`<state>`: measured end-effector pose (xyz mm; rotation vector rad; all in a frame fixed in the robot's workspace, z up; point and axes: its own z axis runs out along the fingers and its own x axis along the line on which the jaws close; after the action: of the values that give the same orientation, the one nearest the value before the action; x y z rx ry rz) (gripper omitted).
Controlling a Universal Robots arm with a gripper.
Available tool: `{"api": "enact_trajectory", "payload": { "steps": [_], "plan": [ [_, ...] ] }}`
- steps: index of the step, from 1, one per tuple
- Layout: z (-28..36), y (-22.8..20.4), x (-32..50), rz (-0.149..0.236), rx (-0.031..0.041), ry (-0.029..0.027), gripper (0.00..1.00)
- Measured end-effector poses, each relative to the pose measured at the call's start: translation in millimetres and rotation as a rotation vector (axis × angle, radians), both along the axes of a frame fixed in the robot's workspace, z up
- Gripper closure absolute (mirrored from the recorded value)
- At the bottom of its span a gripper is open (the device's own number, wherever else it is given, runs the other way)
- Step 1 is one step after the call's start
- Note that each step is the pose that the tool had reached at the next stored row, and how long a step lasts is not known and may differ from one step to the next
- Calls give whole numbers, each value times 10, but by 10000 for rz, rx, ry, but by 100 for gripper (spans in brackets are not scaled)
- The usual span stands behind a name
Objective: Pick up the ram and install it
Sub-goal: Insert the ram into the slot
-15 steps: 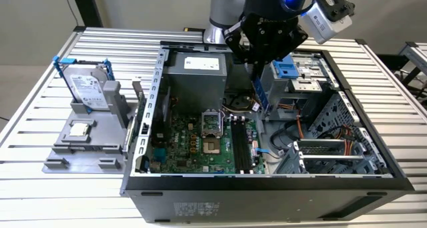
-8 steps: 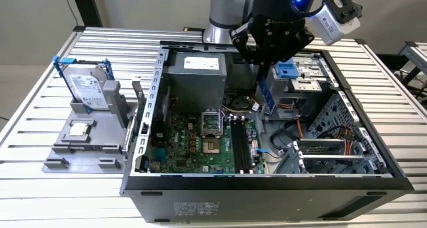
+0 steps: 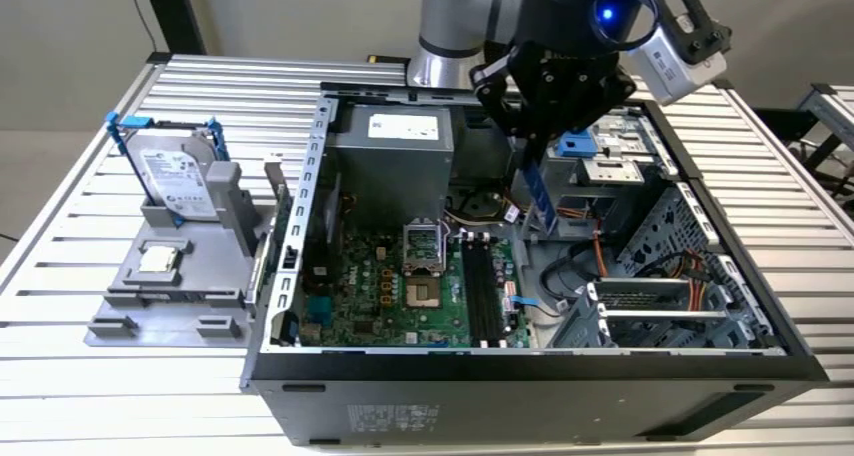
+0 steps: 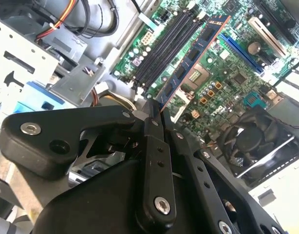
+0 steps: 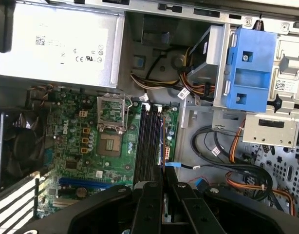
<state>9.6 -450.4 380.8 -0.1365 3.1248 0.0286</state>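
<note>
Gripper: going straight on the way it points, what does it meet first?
Likely the memory slots: the gripper is shut on the ram, whose free end points at them. Depth unclear.

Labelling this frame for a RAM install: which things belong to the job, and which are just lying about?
In the job: ram, clamped in the end effector; memory slots.
Lying about: hard drive, processor chip, grey holder.
</note>
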Motion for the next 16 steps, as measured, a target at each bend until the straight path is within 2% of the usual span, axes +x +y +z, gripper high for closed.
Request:
{"api": "enact_trajectory", "payload": {
  "steps": [2, 3, 8, 16],
  "plan": [
    [-14, 0, 17, -8, 0, 95, 100],
    [-20, 0, 26, -11, -1, 123, 100],
    [-56, 0, 30, -14, 4, 127, 100],
    [-148, 0, 30, -94, 3, 127, 100]
  ]
}}
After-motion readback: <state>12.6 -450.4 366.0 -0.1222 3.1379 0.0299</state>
